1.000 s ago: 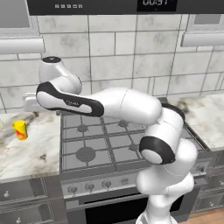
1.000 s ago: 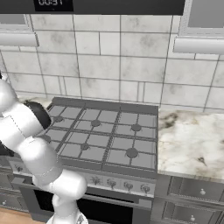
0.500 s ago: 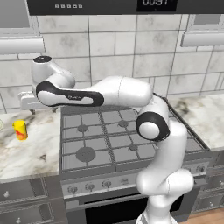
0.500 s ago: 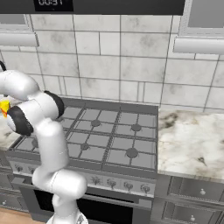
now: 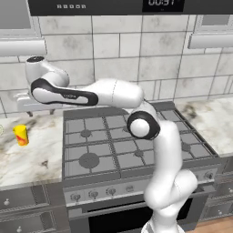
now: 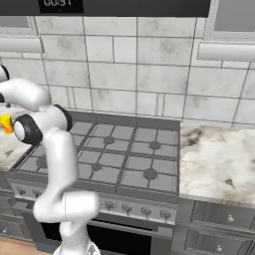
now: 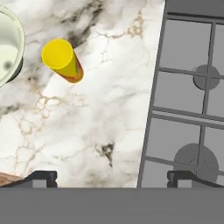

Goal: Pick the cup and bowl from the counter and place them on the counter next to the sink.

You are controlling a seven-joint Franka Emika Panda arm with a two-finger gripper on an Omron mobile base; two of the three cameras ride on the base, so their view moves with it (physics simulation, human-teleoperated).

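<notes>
I see the gas stove [image 5: 123,141] across the middle of both base views, its grey grates dark against the tiled wall. The marble worktop [image 5: 27,157] runs off to its left, and a second stretch [image 6: 219,164] lies to its right. My arm [image 5: 104,93] reaches left from its base, over the stove's far left corner and out above the left worktop. In the hand view the bowl [image 7: 8,46] sits at the left edge, cut off by the frame, pale with a thick rim. The cup [image 5: 21,135] stands upright on the left worktop, just right of the bowl and apart from it. The tool [image 7: 111,177] hangs above bare marble with its tips spread wide, grasping nothing.
</notes>
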